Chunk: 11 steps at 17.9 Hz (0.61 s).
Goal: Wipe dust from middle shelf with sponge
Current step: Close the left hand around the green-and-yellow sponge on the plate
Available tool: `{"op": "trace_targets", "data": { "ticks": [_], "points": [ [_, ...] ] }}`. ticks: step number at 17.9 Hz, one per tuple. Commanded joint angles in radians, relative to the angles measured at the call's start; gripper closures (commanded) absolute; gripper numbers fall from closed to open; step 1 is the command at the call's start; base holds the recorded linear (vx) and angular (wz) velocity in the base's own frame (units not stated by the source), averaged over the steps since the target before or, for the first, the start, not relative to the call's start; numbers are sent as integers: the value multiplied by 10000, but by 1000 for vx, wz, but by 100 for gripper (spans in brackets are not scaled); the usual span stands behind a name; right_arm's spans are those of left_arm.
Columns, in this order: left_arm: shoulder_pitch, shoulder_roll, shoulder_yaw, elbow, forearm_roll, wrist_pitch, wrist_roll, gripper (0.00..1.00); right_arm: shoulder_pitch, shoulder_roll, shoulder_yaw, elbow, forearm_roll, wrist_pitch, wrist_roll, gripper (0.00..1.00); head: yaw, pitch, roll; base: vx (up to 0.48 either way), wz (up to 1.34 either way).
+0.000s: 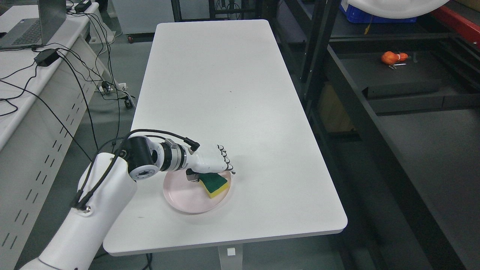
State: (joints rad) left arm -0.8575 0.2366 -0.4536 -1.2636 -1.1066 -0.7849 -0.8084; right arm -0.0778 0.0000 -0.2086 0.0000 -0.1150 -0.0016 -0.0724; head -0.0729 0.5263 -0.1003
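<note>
The robot's left hand (pixel 210 161) curls over a sponge (pixel 213 184) lying directly beneath it on a pink plate (pixel 180 198), apparently gripping its far end.

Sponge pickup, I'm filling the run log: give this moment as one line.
stage: pickup | left hand: over sponge, grasp unclear | sponge: on pink plate | right arm: out of view | shelf: not wiped

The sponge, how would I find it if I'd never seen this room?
Look at the long white table in the middle, then go to its near end, where a round pink plate sits. The sponge is on that plate, right under the robot's left hand. It is the only green-topped, yellow-bottomed block there.
</note>
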Motion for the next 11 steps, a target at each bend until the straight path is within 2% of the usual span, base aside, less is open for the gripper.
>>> {"op": "trace_targets", "data": {
  "ticks": [1, 6, 8, 11],
  "points": [
    [-215, 241, 732, -372, -86, -5, 16, 14, -4, -175, 0, -175, 0, 722, 3, 0, 0, 0, 0, 0, 0],
    [979, 58, 319, -327, -86, -5, 16, 14, -4, -175, 0, -175, 0, 722, 3, 0, 0, 0, 0, 0, 0],
    [1074, -309, 58, -97, -132, -5, 31, 14, -4, -175, 0, -175, 0, 722, 3, 0, 0, 0, 0, 0, 0],
    [997, -434, 72, 164, -224, -5, 16, 15, -4, -175, 0, -175, 0, 722, -12, 0, 0, 0, 0, 0, 0]
  ]
}}
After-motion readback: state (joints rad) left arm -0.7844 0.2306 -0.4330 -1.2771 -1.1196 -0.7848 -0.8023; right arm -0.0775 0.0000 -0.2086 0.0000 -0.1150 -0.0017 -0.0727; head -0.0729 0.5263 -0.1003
